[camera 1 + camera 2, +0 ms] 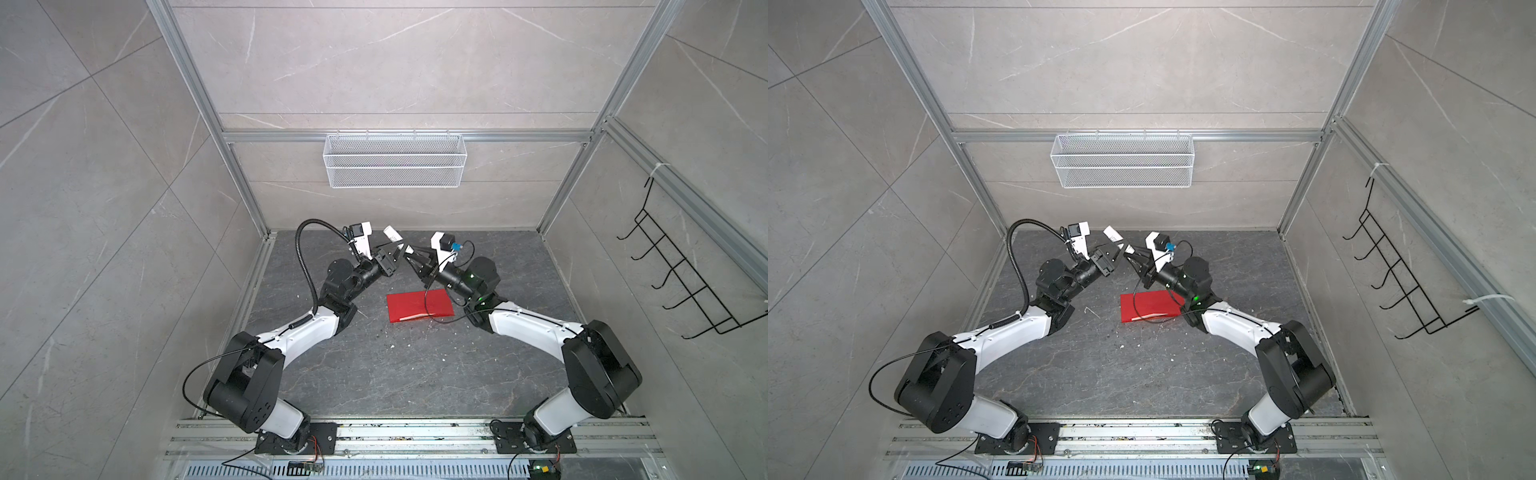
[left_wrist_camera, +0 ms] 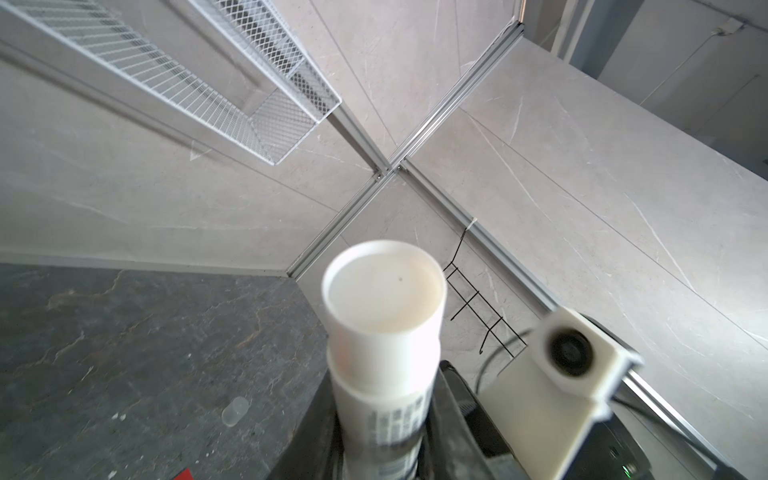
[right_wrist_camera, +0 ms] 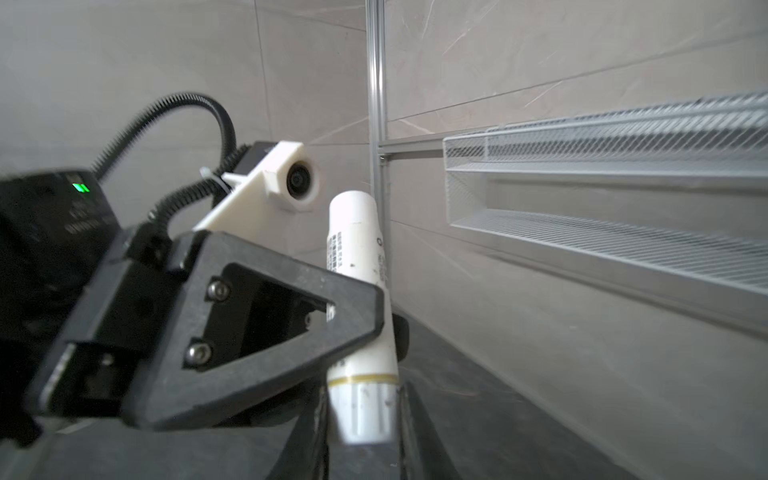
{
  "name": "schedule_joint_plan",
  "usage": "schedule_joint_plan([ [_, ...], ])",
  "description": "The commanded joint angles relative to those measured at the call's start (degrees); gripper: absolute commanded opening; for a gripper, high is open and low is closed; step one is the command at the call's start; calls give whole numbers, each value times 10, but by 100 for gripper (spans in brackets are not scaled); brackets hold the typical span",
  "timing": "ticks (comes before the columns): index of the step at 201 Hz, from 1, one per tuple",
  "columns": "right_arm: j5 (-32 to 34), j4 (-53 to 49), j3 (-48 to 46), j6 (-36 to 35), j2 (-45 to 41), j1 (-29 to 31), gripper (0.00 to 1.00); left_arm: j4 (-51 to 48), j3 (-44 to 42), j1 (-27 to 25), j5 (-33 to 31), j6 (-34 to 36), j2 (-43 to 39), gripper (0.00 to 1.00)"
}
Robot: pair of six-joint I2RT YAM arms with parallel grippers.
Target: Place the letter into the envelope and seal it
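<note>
The red envelope (image 1: 415, 305) (image 1: 1148, 305) lies flat on the dark table, in front of both grippers, with a thin pale strip along its near edge. The letter is hidden. Above the table's back part, a white glue-stick tube (image 1: 392, 234) (image 1: 1112, 233) is held tilted between the two grippers. My left gripper (image 1: 398, 252) (image 2: 384, 399) is shut on the tube's printed body (image 2: 384, 332). My right gripper (image 1: 409, 256) (image 3: 361, 411) is shut on the tube's ribbed end below a gold ring, and the tube (image 3: 361, 257) rises past the left gripper's black finger (image 3: 291, 316).
A white wire basket (image 1: 395, 166) hangs on the back wall. A black hook rack (image 1: 685, 282) is on the right wall. The right arm's black cable (image 1: 427, 307) droops over the envelope. A small clear cap (image 2: 235, 410) lies on the table (image 1: 374, 374).
</note>
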Motion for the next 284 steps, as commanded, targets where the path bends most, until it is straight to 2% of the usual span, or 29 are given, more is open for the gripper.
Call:
schedule_joint_plan([
  [1,-96,101,71,316,41,-62,0,42,6,-3,65,35,-1,0],
  [23,-138,188,103,455,88,-72,0,59,6,-3,73,34,2,0],
  [35,-151,225,118,505,111,-74,0,60,7,-4,75,33,3,0],
  [48,-157,241,125,526,123,-75,0,57,9,-3,75,32,3,0],
  [62,-153,236,120,513,120,-74,0,51,12,-3,74,30,3,0],
  [82,-149,181,102,433,92,-74,1,38,14,-3,62,23,3,0],
  [93,-140,139,87,360,70,-72,13,32,15,-3,52,17,3,0],
  [107,-107,84,58,254,32,-69,41,25,15,-3,38,6,1,0],
  [122,-30,33,14,118,-15,-62,65,28,15,-3,27,-3,-1,0],
  [136,45,7,-27,3,-55,-50,75,34,14,-3,19,-8,-1,0],
  [153,120,7,-71,-133,-90,-25,80,35,15,-3,18,-12,-2,0],
  [174,184,16,-100,-265,-108,15,81,32,20,-3,19,-18,-1,0],
  [194,214,35,-112,-333,-104,44,80,33,22,-4,20,-21,1,0],
  [235,252,39,-103,-380,-84,73,73,32,24,-3,21,-23,1,0],
  [284,283,46,-85,-392,-64,88,53,32,23,-3,20,-27,2,0],
])
